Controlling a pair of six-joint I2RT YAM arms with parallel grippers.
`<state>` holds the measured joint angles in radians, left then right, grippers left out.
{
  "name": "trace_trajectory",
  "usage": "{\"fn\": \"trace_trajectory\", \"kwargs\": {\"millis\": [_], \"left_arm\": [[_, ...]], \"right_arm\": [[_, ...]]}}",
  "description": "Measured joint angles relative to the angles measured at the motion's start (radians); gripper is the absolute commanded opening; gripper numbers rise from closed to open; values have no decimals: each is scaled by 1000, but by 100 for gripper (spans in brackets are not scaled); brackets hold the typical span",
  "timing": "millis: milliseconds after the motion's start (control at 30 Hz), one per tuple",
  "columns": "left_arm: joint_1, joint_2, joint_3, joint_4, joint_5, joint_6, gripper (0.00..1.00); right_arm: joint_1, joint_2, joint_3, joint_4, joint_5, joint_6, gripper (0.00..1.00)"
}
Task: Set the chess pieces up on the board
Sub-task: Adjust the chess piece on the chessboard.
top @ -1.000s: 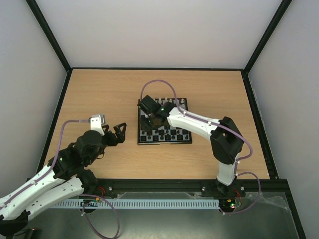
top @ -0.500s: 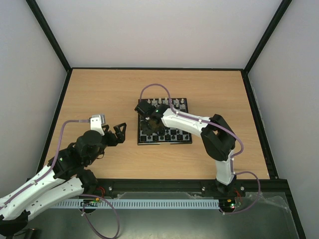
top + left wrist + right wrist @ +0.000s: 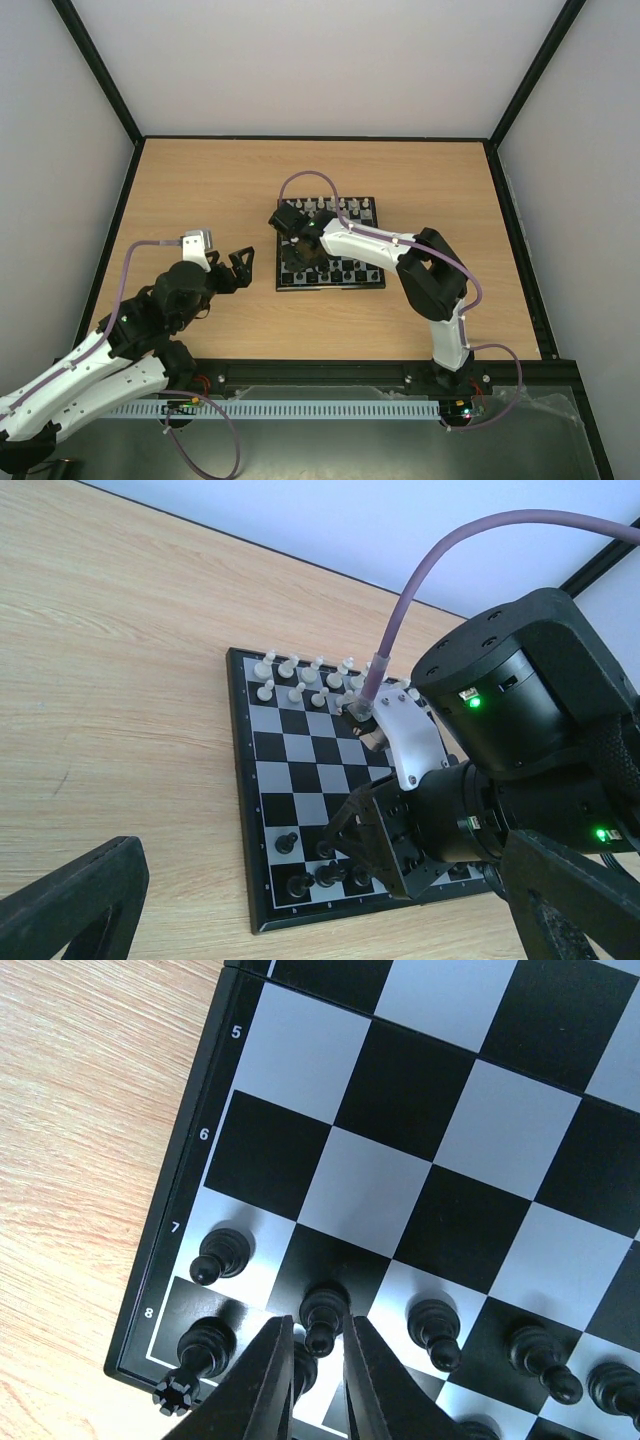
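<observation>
Right wrist: right gripper (image 3: 317, 1324) astride a black pawn (image 3: 322, 1308), left side of board (image 3: 455, 1130).
Grasp cannot be told; neighbouring pawns (image 3: 433, 1325) crowd it; left gripper (image 3: 240, 267) gapes.

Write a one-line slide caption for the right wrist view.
Right gripper jaws flank a black pawn on row seven of the board, beside other black pieces.

A fixed camera is looking steeply down from above the near edge over the whole table (image 3: 200, 190), the left wrist camera is viewing the chessboard (image 3: 275, 780) obliquely from nearby, and the right wrist camera is hovering close above its corner.
</observation>
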<state>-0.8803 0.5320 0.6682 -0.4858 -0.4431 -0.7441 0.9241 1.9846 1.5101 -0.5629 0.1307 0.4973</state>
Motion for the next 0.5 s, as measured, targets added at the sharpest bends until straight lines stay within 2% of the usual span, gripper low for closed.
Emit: {"fn": "trace_trajectory", "kwargs": {"millis": [133,300,500], "left_arm": [[0,2,0,0,0,0,99],[0,11,0,0,0,0,99],[0,17,0,1,0,1,99]], "right_arm": [[0,1,0,0,-5,0,16],[0,2,0,0,-9,2,22],[1,3,0,0,-14,0,22]]}}
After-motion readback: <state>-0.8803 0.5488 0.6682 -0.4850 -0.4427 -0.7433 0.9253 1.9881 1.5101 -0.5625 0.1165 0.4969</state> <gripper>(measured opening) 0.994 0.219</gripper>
